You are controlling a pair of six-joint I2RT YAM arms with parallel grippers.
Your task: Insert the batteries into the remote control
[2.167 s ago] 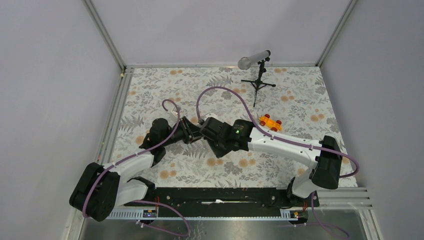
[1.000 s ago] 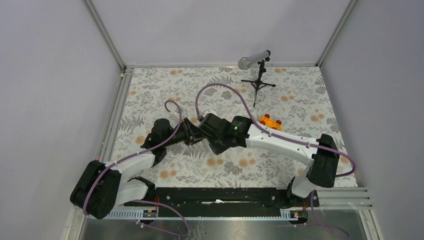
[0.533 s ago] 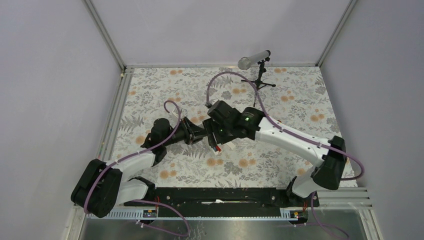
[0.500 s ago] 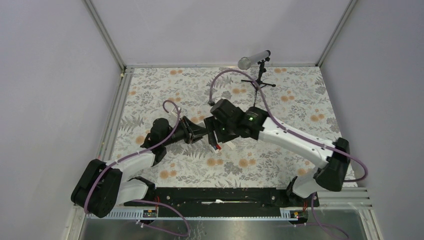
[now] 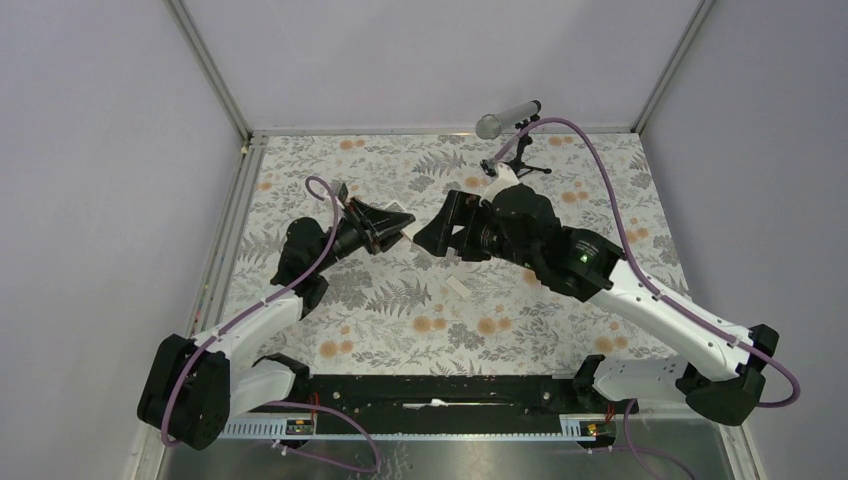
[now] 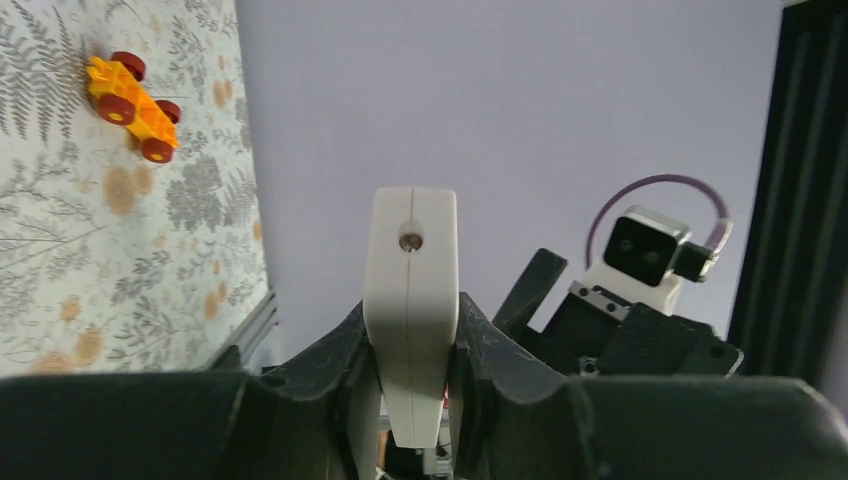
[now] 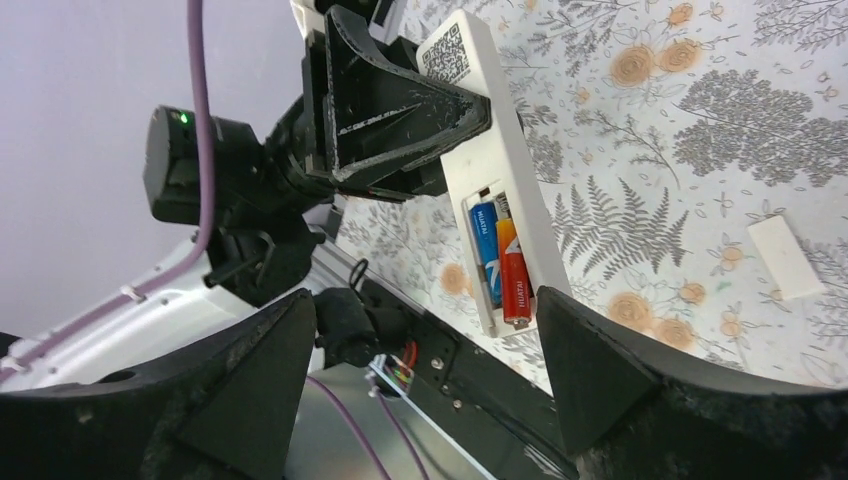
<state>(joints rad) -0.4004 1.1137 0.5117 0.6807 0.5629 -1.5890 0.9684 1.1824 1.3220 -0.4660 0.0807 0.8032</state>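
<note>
Red and blue batteries lie seated in the remote control pinched by the left jaws, so the right jaws have spread and backed off.

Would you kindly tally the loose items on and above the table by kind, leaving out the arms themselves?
batteries, blue and red, seated in the remote: 2
remote control: 1
battery cover, lying on the table: 1
toy car, orange: 1
microphone on its stand: 1
Total: 6
</note>
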